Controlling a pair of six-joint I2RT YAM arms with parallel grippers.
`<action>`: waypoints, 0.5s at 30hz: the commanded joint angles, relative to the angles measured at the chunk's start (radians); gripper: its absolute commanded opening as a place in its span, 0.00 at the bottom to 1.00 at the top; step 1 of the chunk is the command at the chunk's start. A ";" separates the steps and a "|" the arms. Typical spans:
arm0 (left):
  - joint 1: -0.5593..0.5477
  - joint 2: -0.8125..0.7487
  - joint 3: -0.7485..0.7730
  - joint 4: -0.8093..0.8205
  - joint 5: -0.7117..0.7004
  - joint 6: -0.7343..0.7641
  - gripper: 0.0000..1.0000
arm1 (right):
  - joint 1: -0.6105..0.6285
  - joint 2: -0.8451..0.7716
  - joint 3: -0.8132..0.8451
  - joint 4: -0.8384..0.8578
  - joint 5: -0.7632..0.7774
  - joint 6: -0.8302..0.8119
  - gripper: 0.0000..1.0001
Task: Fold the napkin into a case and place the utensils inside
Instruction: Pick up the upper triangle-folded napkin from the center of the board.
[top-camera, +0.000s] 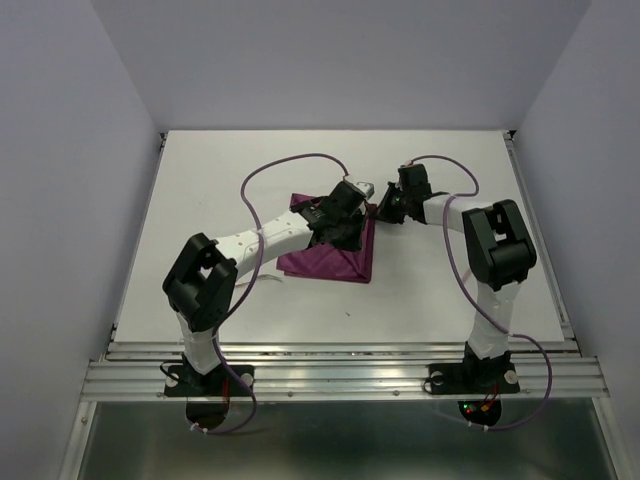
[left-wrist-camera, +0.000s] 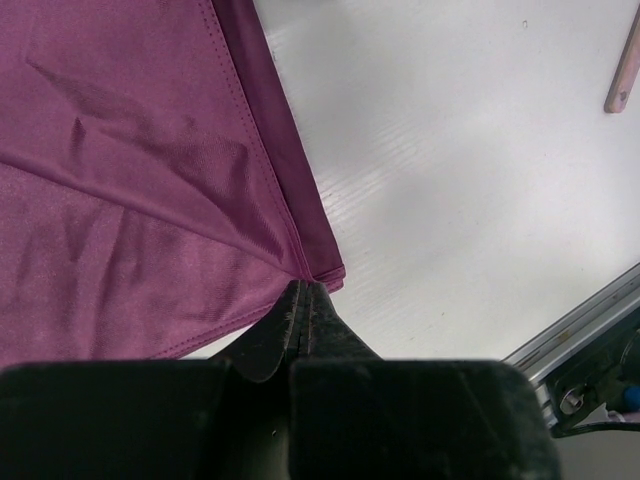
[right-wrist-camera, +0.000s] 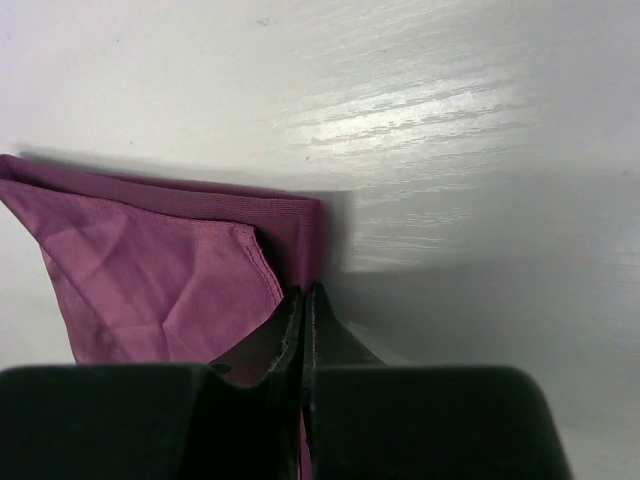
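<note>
So the napkin (top-camera: 330, 258) is lying folded around the middle of the desk (top-camera: 450, 300). The left tool (left-wrist-camera: 303, 290) is hovering shut above one corner of it, and the right tool (right-wrist-camera: 303, 292) is pinching the folded edge at the napkin's 2 o'clock corner. A pinkish utensil handle (left-wrist-camera: 624, 72) peeks in at 2 o'clock of the left wrist view, well apart from the cloth.

A plain burgundy-purple napkin (top-camera: 325, 262) lies folded in creased, overlapping layers at the middle of the white table (top-camera: 200, 180), its hemmed edges meeting at a corner. One pale pinkish utensil handle (left-wrist-camera: 620, 75) rests apart.
</note>
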 joint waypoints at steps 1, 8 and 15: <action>-0.002 -0.004 0.001 0.007 -0.010 0.029 0.06 | 0.004 -0.014 -0.049 -0.055 0.134 0.022 0.01; -0.028 -0.013 0.014 0.022 -0.059 0.096 0.42 | -0.016 -0.138 -0.195 -0.035 0.188 0.069 0.01; -0.127 -0.011 -0.058 0.117 -0.238 0.213 0.55 | -0.016 -0.264 -0.362 -0.014 0.225 0.134 0.01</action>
